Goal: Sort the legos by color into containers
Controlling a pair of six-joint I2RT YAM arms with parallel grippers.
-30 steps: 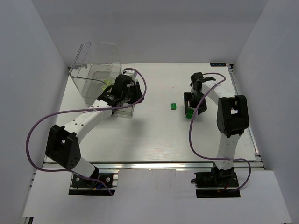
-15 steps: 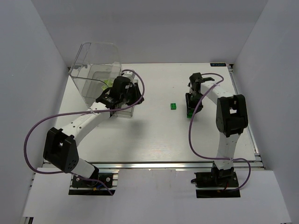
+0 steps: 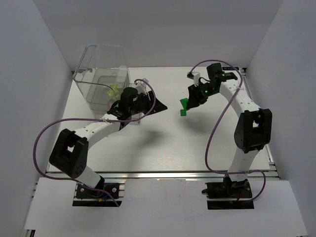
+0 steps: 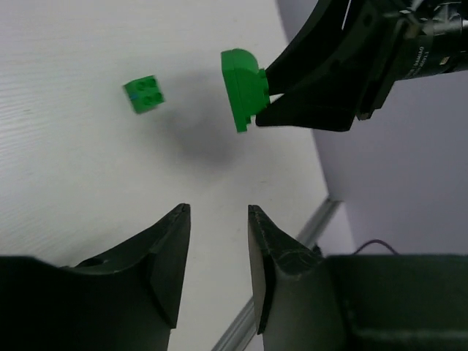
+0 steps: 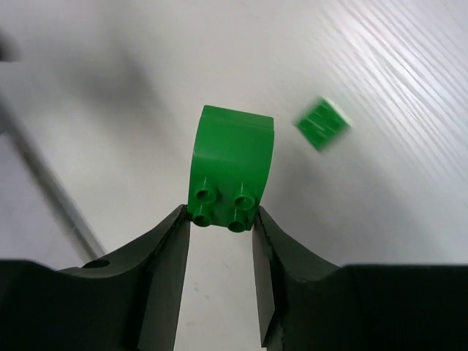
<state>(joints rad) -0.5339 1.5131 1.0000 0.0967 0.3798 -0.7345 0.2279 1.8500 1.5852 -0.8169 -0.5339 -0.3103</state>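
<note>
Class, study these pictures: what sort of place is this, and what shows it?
Probably a robotics lab test cell: a white table boxed in by plain walls, a left arm and right arm bolted at its edge, a green brick and clear bin as props.

Curved green brick (image 5: pixel 232 164) gripped aloft, small green brick (image 4: pixel 144 94) lying nearby, clear bin (image 3: pixel 101 61) upright.

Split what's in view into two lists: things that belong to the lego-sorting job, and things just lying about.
Job: curved green brick clamped in the right end effector; small green brick on the table; clear bin; left end effector, open.
Just there: purple cables; metal rail.
</note>
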